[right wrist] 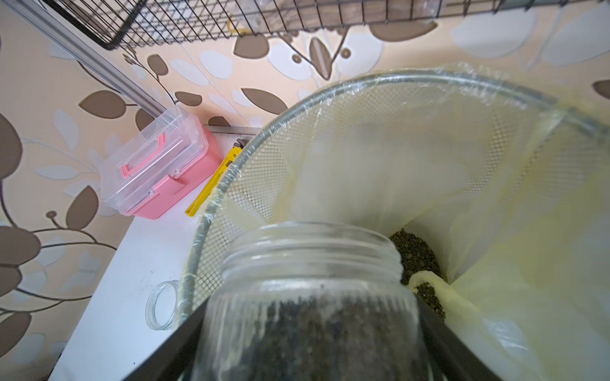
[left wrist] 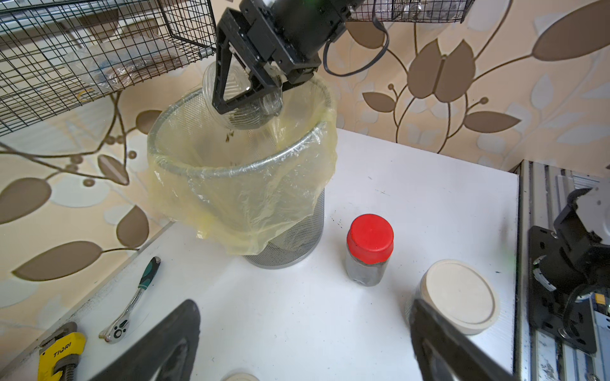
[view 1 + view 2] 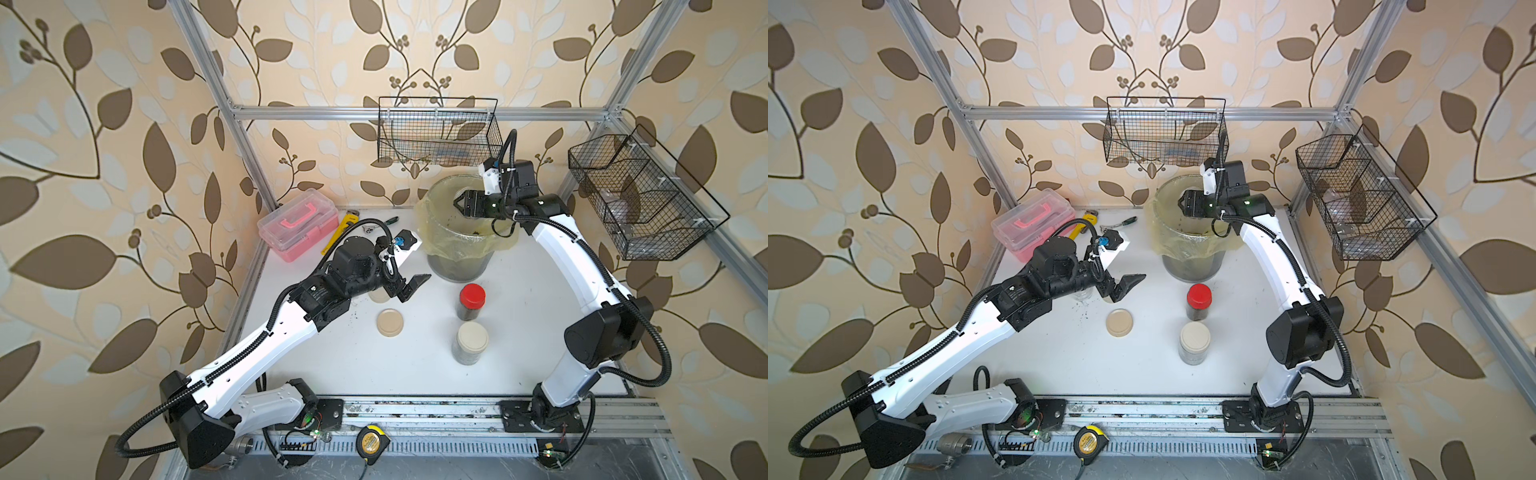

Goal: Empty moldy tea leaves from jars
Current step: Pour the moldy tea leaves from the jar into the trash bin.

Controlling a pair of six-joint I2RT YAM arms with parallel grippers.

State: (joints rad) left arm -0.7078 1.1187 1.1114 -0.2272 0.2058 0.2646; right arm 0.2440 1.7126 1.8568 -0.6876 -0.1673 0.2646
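Dial: read in a top view, 12 o'clock at the back wall.
Right gripper [image 3: 460, 204]: mine, grasping the held jar round its body, above the bin [image 2: 231, 171].
Held jar [image 1: 310, 297]: lidless and tipped, with its mouth pointing down into the liner [image 3: 440, 239].
Tea leaves [image 1: 416, 260]: a heap lay at the bottom of the liner. More dark bits lay inside the held jar. In the left wrist view a few hung in the air just below its mouth.
Bin: stood at 12 o'clock on the table [image 3: 415, 365], with the yellowish liner folded over its rim.
Left gripper [image 3: 415, 289]: mine, released, jaws spread wide with nothing between them, at 8 o'clock from the bin.
Clear jar [image 3: 1084, 294]: lidless, on the table, partly hidden under my left wrist.
Loose lid [image 3: 390, 322]: lay flat at 7 o'clock from my left gripper, touching nothing.
Red-lid jar [image 3: 472, 301]: upright at 6 o'clock from the bin, dark inside.
Beige-lid jar [image 3: 471, 343]: upright at 6 o'clock from the red-lid jar, near it but apart.
Toolbox [image 3: 297, 224]: at 10 o'clock, with a wrench [image 3: 338, 235] and a ratchet [image 3: 380, 223] beside it.
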